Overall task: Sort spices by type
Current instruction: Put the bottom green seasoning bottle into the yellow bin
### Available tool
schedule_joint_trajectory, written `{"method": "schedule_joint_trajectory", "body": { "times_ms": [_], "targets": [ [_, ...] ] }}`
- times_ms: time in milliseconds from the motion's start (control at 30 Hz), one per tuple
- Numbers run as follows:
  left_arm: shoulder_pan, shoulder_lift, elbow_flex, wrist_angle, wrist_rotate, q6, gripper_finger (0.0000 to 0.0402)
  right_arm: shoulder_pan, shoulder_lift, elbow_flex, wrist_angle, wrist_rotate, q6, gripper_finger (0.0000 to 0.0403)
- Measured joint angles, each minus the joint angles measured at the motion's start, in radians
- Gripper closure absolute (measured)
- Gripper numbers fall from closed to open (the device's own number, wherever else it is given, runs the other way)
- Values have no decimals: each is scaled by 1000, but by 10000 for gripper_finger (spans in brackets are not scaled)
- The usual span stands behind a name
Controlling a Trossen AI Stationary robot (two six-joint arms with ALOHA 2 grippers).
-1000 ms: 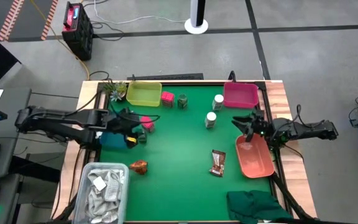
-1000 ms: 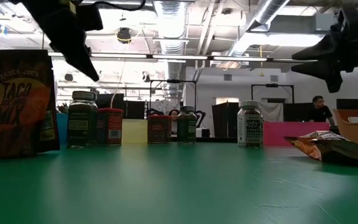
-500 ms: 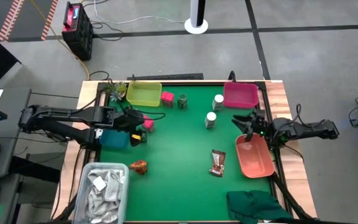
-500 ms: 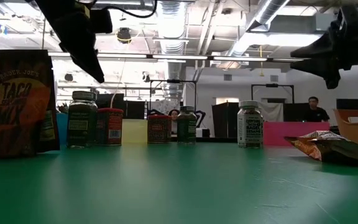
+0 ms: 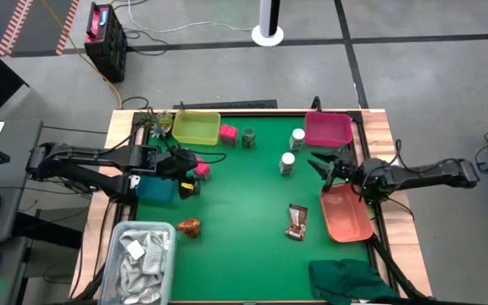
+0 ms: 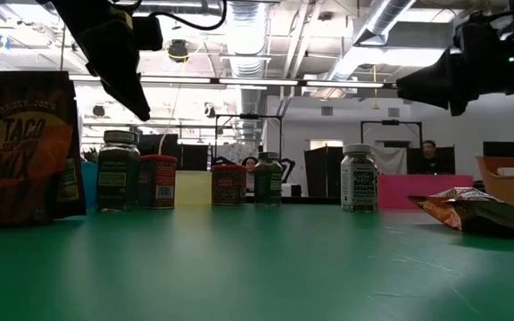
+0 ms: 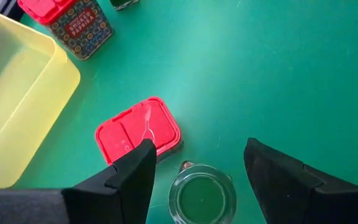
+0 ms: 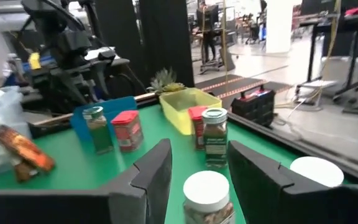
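My left gripper hangs open above the table's left part. In its wrist view the fingers stand over a green jar, with a pink pack beside it. My right gripper is open and held above the table at the right, pointing at a white-capped bottle. The second white-capped bottle, green jar and pink pack stand farther back. One brown sachet lies at mid-table and another stands near the tub.
A yellow bin, a pink bin, a salmon bin and a blue bin sit round the green mat. The clear tub of rags and a dark green cloth lie at the near edge.
My right gripper has moved toward the table's left, closer to the nearer white-capped bottle, staying above the table. My left gripper has shifted a little toward the table's right, over the green jar and pink pack. No spice has moved.
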State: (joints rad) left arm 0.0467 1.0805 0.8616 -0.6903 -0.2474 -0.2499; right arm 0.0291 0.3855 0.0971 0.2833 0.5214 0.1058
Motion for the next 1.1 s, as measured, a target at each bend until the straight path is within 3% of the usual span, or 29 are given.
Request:
{"method": "schedule_joint_trajectory", "body": {
  "times_ms": [233,433,533,667,867,1100],
  "targets": [
    [0,0,0,-16,-1,-2,153,-55,168,1,200,-181,-86,199],
    [0,1,0,-155,-2,-23,90,-72,286,35,215,-184,-81,140],
    [0,1,0,-151,-28,-26,73,-71,342,52,224,-184,-74,122],
    [0,1,-4,-149,-43,-25,70,-71,404,91,227,-184,-78,115],
    [-6,1,-43,-116,37,-74,70,-72,463,181,152,-184,-115,116],
    [-25,2,-85,-39,12,-57,70,-85,520,263,33,-188,-129,116]
  ]
}}
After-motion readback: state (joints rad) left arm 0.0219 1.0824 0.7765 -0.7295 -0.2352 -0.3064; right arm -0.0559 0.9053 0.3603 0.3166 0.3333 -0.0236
